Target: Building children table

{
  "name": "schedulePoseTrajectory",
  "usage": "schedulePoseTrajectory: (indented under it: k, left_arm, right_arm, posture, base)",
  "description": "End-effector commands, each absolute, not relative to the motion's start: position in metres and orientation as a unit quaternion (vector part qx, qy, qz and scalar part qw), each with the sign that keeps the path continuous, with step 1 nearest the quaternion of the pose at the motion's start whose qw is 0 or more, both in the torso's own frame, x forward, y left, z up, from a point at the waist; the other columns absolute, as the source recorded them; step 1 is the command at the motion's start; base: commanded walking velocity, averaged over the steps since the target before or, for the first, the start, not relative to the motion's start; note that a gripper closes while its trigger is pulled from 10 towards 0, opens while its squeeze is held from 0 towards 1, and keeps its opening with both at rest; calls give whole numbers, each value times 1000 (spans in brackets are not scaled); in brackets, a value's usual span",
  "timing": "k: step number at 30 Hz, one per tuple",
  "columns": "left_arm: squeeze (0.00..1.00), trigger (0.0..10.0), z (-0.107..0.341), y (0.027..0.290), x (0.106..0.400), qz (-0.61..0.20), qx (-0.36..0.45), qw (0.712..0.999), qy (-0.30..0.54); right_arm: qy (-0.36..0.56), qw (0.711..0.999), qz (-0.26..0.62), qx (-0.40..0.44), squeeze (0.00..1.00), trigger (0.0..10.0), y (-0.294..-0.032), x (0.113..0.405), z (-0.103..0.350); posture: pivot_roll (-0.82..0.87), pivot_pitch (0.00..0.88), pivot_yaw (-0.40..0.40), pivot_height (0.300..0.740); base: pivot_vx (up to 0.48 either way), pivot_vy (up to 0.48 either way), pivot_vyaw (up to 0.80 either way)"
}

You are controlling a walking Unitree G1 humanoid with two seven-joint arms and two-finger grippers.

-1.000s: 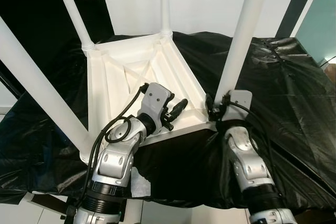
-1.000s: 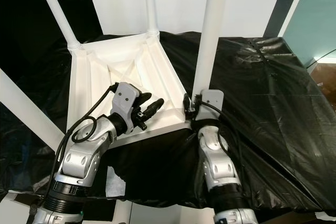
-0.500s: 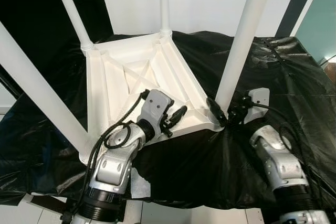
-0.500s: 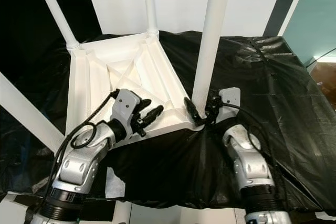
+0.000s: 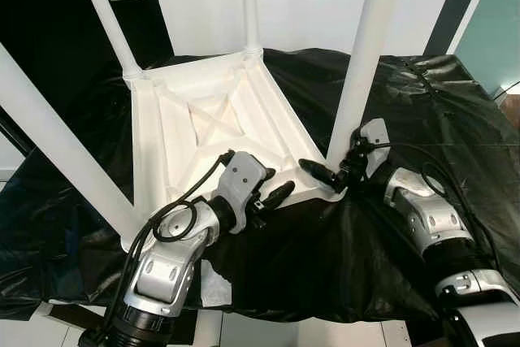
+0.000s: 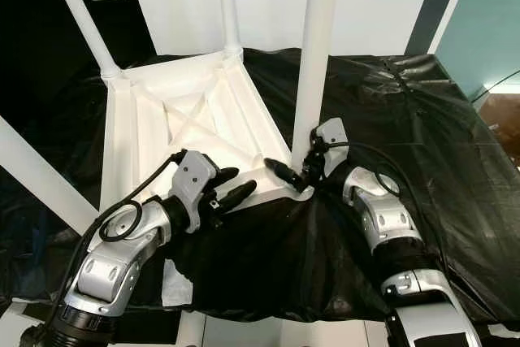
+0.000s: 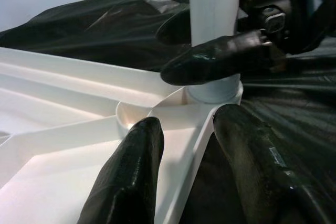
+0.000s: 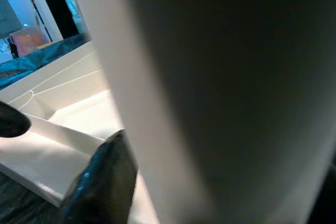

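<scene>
The white children's table (image 5: pixel 213 132) lies upside down on a surface draped in black plastic sheeting (image 5: pixel 455 111), its four legs pointing up, and everything here is best placed against its near edge. On the left, the left gripper (image 5: pixel 275 196) sits at that near edge, its two black fingers (image 7: pixel 131 177) apart with the thin rim of the tabletop running between them, not yet squeezed onto it. Further right, at the near right corner, stands one white leg (image 5: pixel 361 54) in its round socket. The right gripper (image 5: pixel 328 174) has reached that socket: one finger lies across the front of the leg's base, and the wrist view looks along the post with a fingertip beside it. The fingers look spread around the post, but I cannot tell whether they actually press on it.

If the leg is being seated or twisted tight, I'd say the left gripper should pinch the rim firmly first so the tabletop cannot slide on the slick plastic, and the right should grip low, close to the socket, keeping the post upright.

No brand, label or writing can be read anywhere.
</scene>
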State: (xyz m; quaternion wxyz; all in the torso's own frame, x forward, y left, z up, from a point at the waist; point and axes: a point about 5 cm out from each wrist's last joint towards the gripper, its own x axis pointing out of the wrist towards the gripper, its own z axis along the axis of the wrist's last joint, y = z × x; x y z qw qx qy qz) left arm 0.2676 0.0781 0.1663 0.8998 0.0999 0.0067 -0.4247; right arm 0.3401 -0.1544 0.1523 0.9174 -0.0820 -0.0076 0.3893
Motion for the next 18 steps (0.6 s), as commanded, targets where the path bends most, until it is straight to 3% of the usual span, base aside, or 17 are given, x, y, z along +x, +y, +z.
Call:
schedulePoseTrajectory:
  k: [1, 9, 14, 18]
  left_arm:
    - [0, 10000, 165, 75, 263, -459, 100, 883, 12]
    - [0, 10000, 165, 74, 261, -452, 96, 887, 14]
    - [0, 10000, 165, 73, 263, -447, 92, 890, 17]
    - [0, 10000, 165, 74, 264, -444, 91, 891, 17]
  right_arm:
    - [-3, 910, 406, -86, 0, 0, -144, 341, 150]
    - [12, 935, 345, -85, 0, 0, -152, 339, 138]
    - [-7, 974, 220, -59, 0, 0, -149, 333, 131]
    - [-4, 986, 161, -36, 0, 0, -148, 331, 129]
  posture:
    - [-34, 6, 38, 740]
    - [-38, 15, 28, 740]
    - [-52, 25, 34, 740]
    - [-53, 26, 37, 740]
  base:
    - [0, 0, 0]
    - [0, 0, 0]
    - [0, 0, 0]
    - [0, 0, 0]
